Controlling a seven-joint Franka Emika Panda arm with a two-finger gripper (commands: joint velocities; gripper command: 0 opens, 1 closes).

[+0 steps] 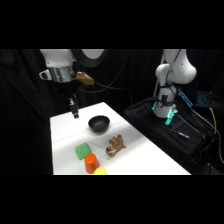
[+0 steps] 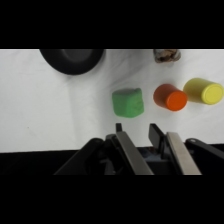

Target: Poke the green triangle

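Nothing of the poke is done yet: the claw [image 1: 74,111] hangs above the far end of the table [image 1: 145,157], its fingers narrowly apart and holding nothing, well apart from the green triangle [image 1: 83,151], which lies flat near the front edge. Just beside the triangle stand an orange cylinder [image 1: 90,163] and a yellow piece [image 1: 101,171], with a black bowl [image 1: 99,123] and a brown object [image 1: 115,146] farther off, none blocking a descent from above
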